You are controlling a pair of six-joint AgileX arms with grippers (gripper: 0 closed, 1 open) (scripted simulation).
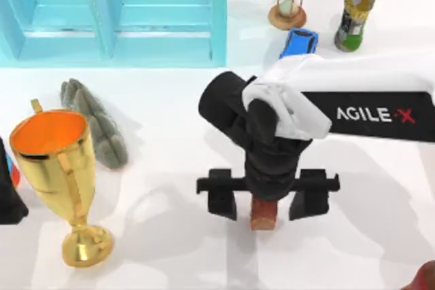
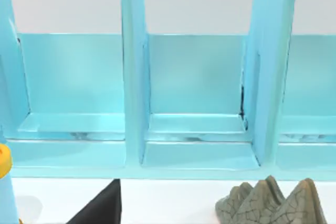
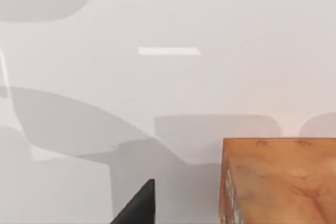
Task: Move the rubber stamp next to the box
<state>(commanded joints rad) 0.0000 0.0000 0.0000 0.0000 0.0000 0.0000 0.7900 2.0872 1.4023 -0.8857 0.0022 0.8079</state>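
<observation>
Closest to our overhead camera, our right arm (image 1: 353, 110) reaches across the table (image 1: 170, 249), its gripper (image 1: 266, 203) spread wide with one jaw either side of the rubber stamp (image 1: 263, 215) at front centre, well short of the blue box (image 1: 115, 15). We judge the stamp light, rigid and best pinched across flat sides; our right wrist view adds its mottled orange face (image 3: 278, 182), while our left wrist view adds the box's dividers (image 2: 134, 77).

The worktop (image 1: 380, 236) is seen at a steep slant from above in the top view. The blue box (image 2: 194, 103) is faced level and close in the left wrist view; it is shared with the top view, as is the grey rock (image 2: 268, 203). The rubber stamp (image 3: 278, 182) is met at near range, low over the worktop, in the right wrist view, and appears from above too.
</observation>
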